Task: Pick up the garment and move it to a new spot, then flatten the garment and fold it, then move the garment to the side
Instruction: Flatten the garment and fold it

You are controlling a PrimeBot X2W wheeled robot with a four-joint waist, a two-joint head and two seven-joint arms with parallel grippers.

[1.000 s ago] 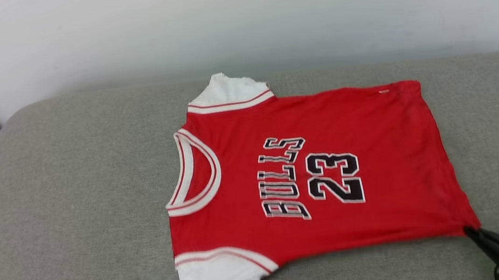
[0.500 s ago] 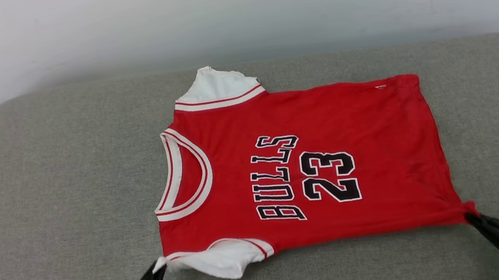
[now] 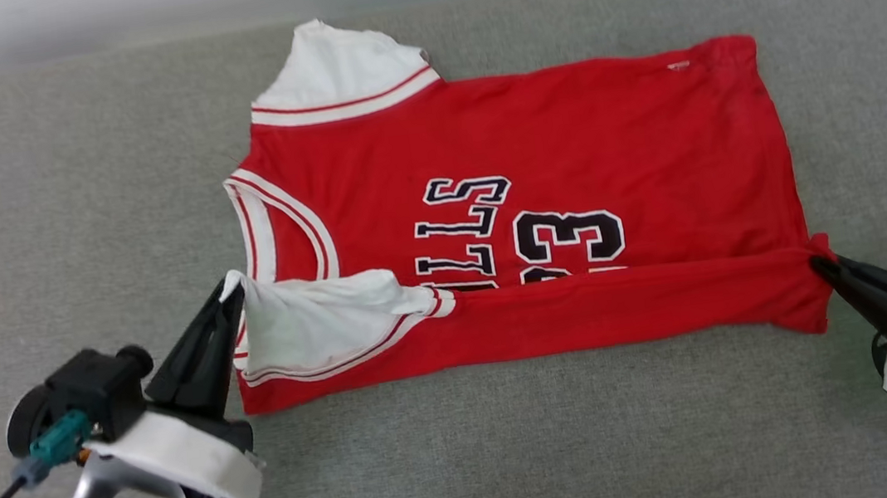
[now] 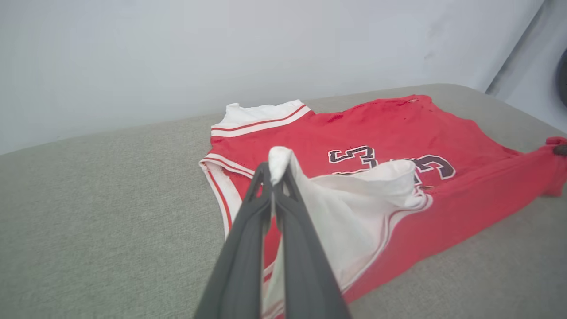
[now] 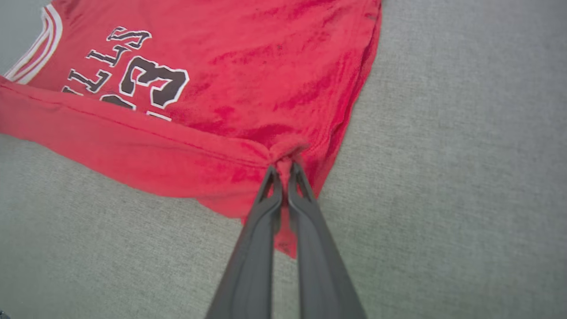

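A red jersey-style garment (image 3: 530,130) lies spread across the middle of a grey cushion (image 3: 54,201). Its collar (image 3: 267,236) points toward the cushion's left edge and its hem toward the right edge. The far white sleeve (image 3: 331,70) reaches toward the cushion's back edge.

The garment's near long edge is lifted and turned over its front, forming a red band (image 3: 601,310). This band hides the lower part of the black "BULLS" lettering (image 3: 461,222) and of the number (image 3: 571,234) beside it.

My left hand (image 3: 230,294) is pinched tight on the tip of the near white sleeve (image 3: 318,322), with white cloth showing between its two dark fingers. That sleeve is raised off the cushion and drapes loosely over the collar side.

My right hand (image 3: 817,263) is pinched tight on the near hem corner (image 3: 821,246), where the red cloth bunches into a small knot at the fingertips. Between my two hands the folded edge runs fairly straight, roughly parallel to the cushion's front edge.
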